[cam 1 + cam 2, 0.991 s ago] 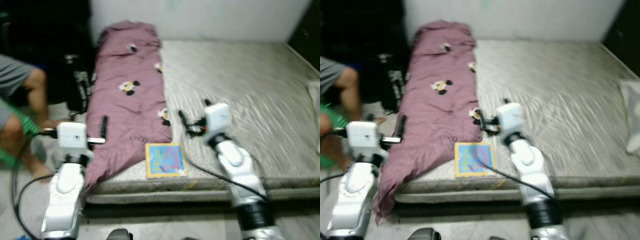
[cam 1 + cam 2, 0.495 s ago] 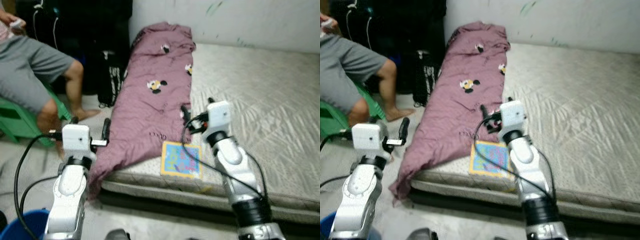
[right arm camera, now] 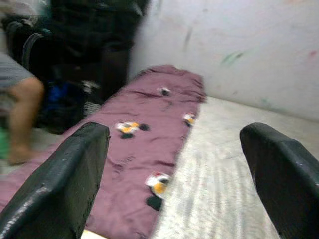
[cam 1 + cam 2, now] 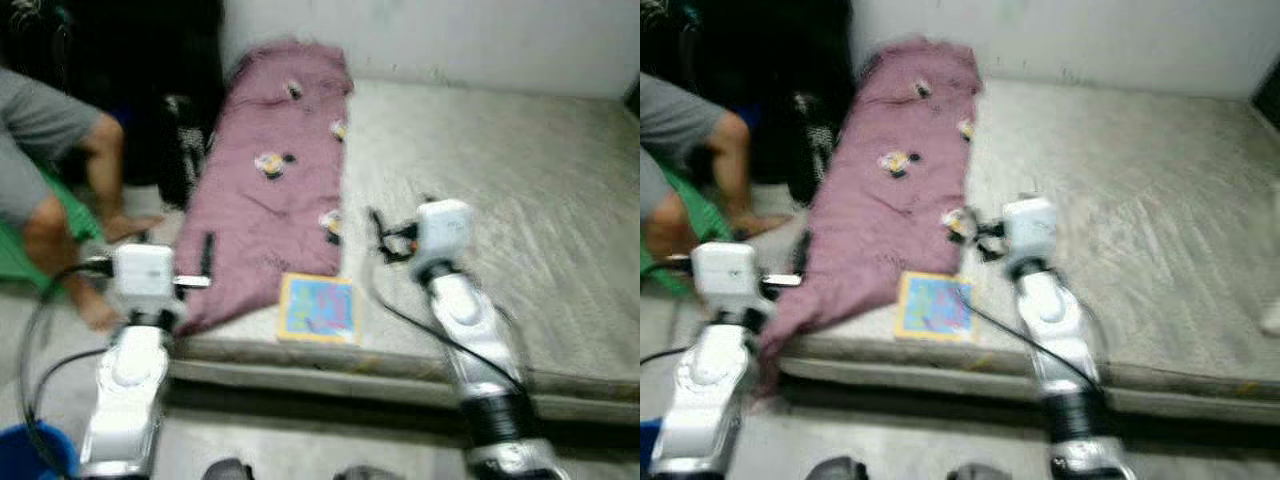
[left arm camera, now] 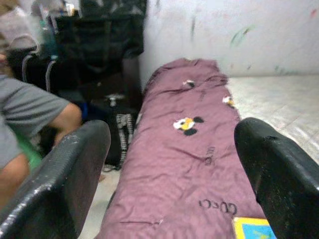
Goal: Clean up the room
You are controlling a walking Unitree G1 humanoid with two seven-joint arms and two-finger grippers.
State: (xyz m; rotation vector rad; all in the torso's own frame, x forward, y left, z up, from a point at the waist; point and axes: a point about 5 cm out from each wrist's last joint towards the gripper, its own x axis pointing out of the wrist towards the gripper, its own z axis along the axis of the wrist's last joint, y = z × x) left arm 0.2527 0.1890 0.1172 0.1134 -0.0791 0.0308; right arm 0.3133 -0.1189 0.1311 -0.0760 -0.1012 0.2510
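Compared with half a second back, the head camera has swung so that the seated person [image 4: 45, 190] sits further to the left and slightly higher in the picture and the blue bucket [image 4: 30, 455] shows only as a corner at the bottom left; the things themselves lie as they did. Along the left edge of the grey quilted mattress [image 4: 520, 200] stretches a long mauve blanket [image 4: 265, 200], rumpled, printed with small cartoon mouse figures in black, white and yellow, its far end bunched against the white wall [image 5: 224, 35] and its near end spilling over the mattress side toward the floor. Just beside its near end, at the front edge of the mattress, lies a flat square picture book [image 4: 318, 308] with a yellow border and a blue, busy cover. Both arms are raised in front of the robot: the left gripper [image 4: 207, 258] hangs over the blanket's drooping near corner, the right gripper [image 4: 377, 235] over the mattress close to the blanket's inner edge and beyond the book. In each wrist view the two black fingers [image 5: 60, 174] and [image 3: 65, 179] stand wide apart with nothing between them. Black bags [image 5: 107, 55] are stacked beside the bed near the person's bare legs, and the person sits on something green [image 4: 15, 262].
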